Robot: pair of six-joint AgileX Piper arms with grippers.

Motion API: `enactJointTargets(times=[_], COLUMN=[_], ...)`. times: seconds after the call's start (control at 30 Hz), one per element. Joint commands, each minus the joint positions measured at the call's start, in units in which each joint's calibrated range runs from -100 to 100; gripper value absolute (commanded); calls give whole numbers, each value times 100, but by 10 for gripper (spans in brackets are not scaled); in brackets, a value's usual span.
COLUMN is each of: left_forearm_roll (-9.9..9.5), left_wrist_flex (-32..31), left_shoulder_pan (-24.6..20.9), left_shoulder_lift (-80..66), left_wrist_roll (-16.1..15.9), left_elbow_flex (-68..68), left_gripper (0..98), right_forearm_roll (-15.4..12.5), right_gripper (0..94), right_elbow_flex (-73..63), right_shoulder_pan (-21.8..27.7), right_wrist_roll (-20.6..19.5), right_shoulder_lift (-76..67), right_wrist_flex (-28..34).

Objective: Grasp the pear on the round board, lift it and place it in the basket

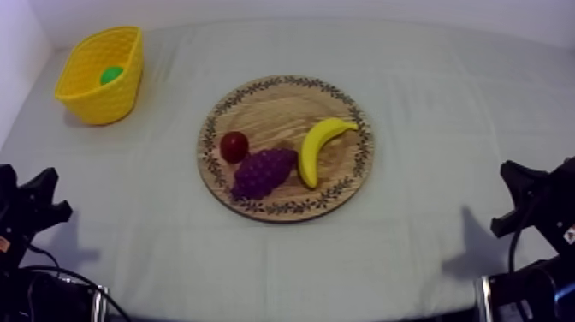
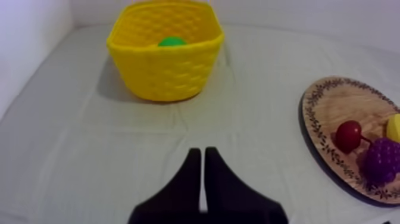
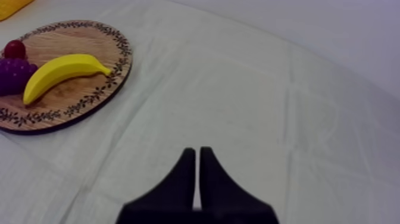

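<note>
The green pear (image 1: 111,74) lies inside the yellow basket (image 1: 101,98) at the far left of the table; its top (image 2: 172,42) peeks over the basket's rim (image 2: 163,56). The round wooden board (image 1: 282,103) in the middle holds a small red fruit (image 1: 234,146), purple grapes (image 1: 263,169) and a banana (image 1: 318,147). My left gripper (image 1: 38,199) rests low at the left, shut on nothing, its fingers (image 2: 202,158) together as a wedge. Low at the right, my right gripper (image 1: 518,199) is likewise shut and holds nothing, with its fingers (image 3: 196,158) pressed together over bare cloth.
White walls border the table at the left and back. The board's rim (image 2: 312,128) lies to the right of my left gripper, and the banana (image 3: 59,72) and grapes (image 3: 13,74) sit far left of my right one.
</note>
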Motion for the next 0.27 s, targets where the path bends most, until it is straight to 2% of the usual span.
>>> enactJointTargets(times=[0.0, 0.1, 0.23], left_forearm_roll=[-9, -16, -18], left_wrist_flex=[-303, -422, -469], left_shoulder_pan=[0, 0, 0], left_shoulder_lift=[4, 3, 3], left_wrist_roll=[307, 516, 631], left_elbow_flex=[68, 101, 114], left_gripper=[0, 0, 0], right_forearm_roll=[-1, -1, -1], right_gripper=[4, 4, 4], right_elbow_flex=[-5, -5, -5], right_shoulder_pan=[-3, -3, -3], right_wrist_roll=[3, 1, 3], right_shoulder_lift=[-4, -4, -4], right_wrist_flex=[4, 4, 4])
